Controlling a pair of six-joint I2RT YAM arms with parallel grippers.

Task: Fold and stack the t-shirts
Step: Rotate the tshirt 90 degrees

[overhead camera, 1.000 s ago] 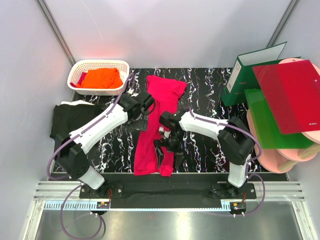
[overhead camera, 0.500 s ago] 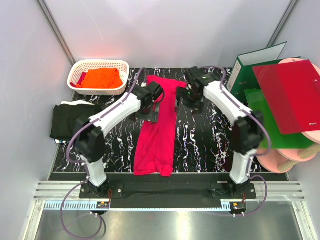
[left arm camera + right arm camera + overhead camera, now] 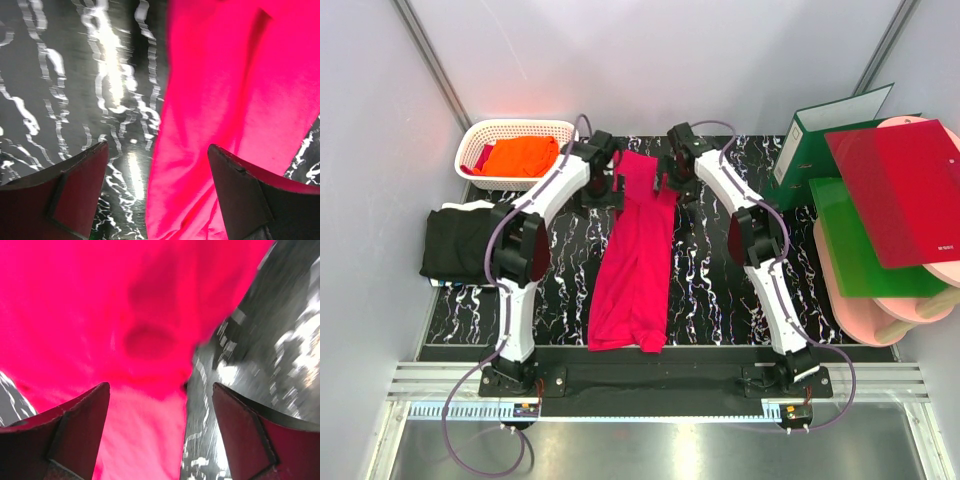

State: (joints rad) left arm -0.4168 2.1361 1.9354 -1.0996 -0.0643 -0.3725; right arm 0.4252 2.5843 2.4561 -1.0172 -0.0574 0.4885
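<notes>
You are working on the soft crimson-pink cloth t-shirt (image 3: 635, 260), which is lying as a long narrow strip down the middle of the black white-veined table (image 3: 720, 290), one end at the far side and the other near the arm bases. Both arms are stretching to its far end. Your left claw (image 3: 157, 146) is hanging with its jaws spread wide, one finger over bare table and the other over the shirt's left edge. Your right claw (image 3: 161, 386) is gaping just as wide across the right edge. Neither is gripping anything.

The lengthwise fold looks done, so you are probably lining up for the crosswise fold. That calls for closing on both far corners together, catching every layer, then carrying them evenly toward the near hem.

The orange t-shirt (image 3: 520, 155) is waiting in the white plastic lattice basket (image 3: 520, 124), and the black t-shirt (image 3: 455, 245) is lying at the table's left edge.
</notes>
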